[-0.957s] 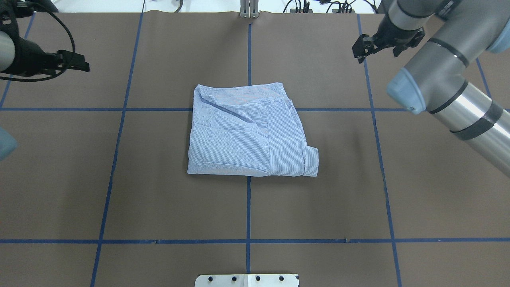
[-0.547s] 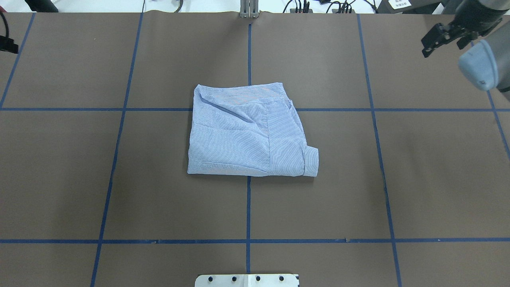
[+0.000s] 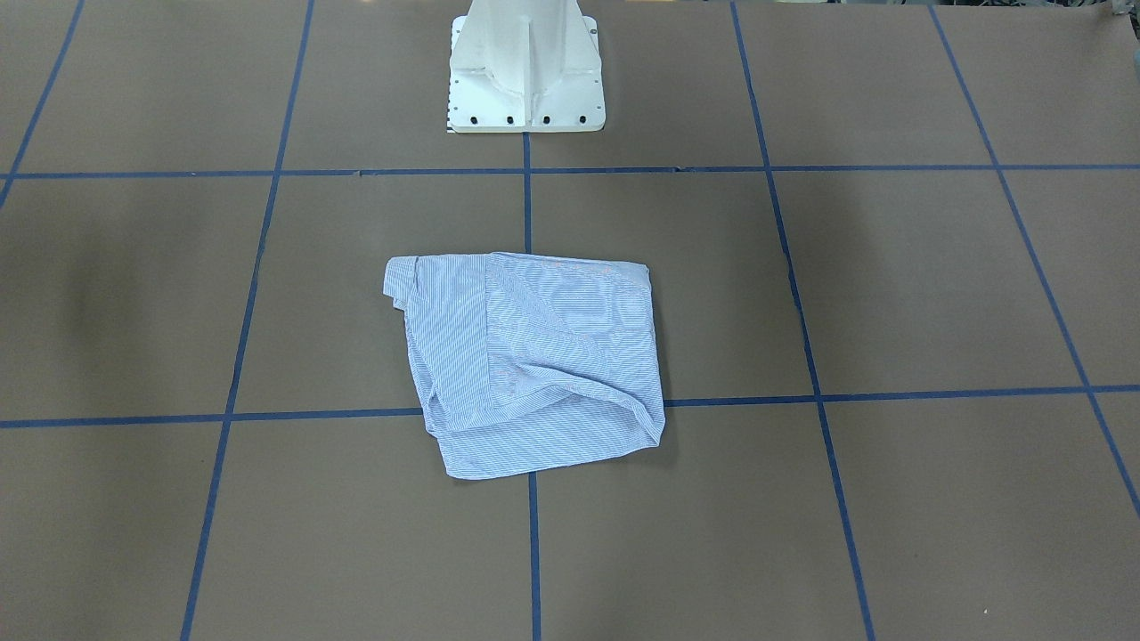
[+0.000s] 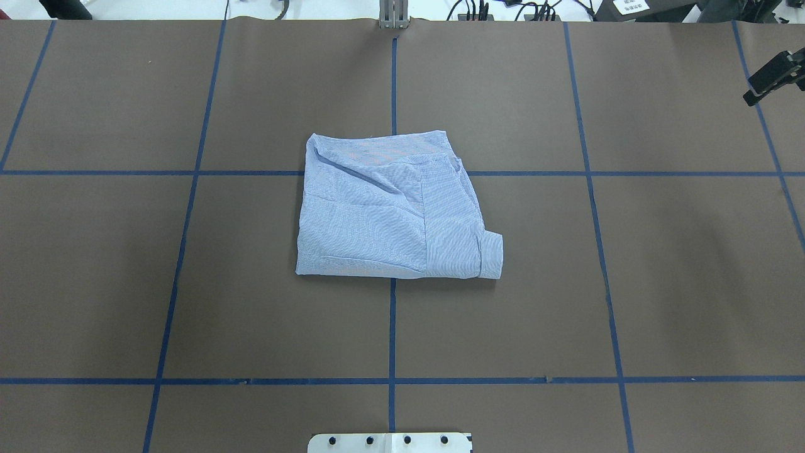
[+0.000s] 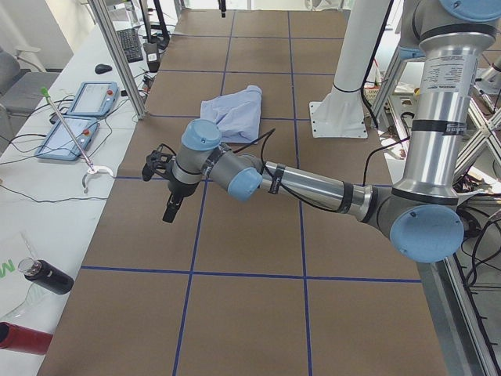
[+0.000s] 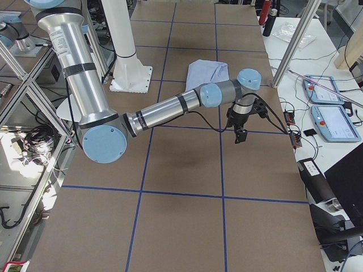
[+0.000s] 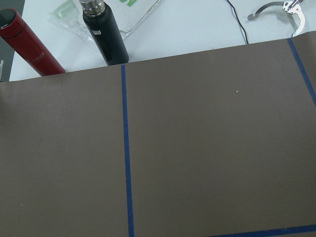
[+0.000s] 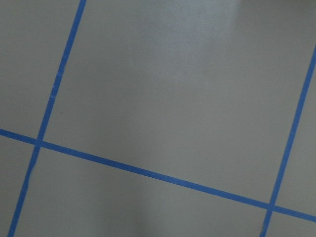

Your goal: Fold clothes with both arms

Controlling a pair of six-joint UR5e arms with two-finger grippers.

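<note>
Nearest in the overhead view, at 6 o'clock on the brown table [image 4: 660,251]: the white base plate [image 4: 390,442]. Farther in, at the very centre, over a crossing of the blue tape lines [image 4: 392,327]: the light-blue striped shirt [image 4: 377,214]. Lies flat as a folded, roughly rectangular bundle, touched by neither gripper. Runs its long axis from 9 to 3 o'clock, with a straight folded edge along the 6 o'clock side and a slanting crease from the 10 o'clock corner toward the middle. Ends at the 4 o'clock corner in a cuff [image 4: 492,255], sticking out toward 3 o'clock. Farther again, at 2 o'clock by the right edge of that view: the right gripper [image 4: 758,88], above the table, well apart from the shirt and only partly in sight; cannot tell how its jaws stand. In the view from the table's left end: the left gripper [image 5: 169,211], hanging above the table, fingers pointing down, well apart from the shirt; cannot tell there whether open or closed. Beyond the table edge in the left wrist view, at 11 o'clock: a red bottle [image 7: 29,44] and a black bottle [image 7: 104,34], near each other.
</note>
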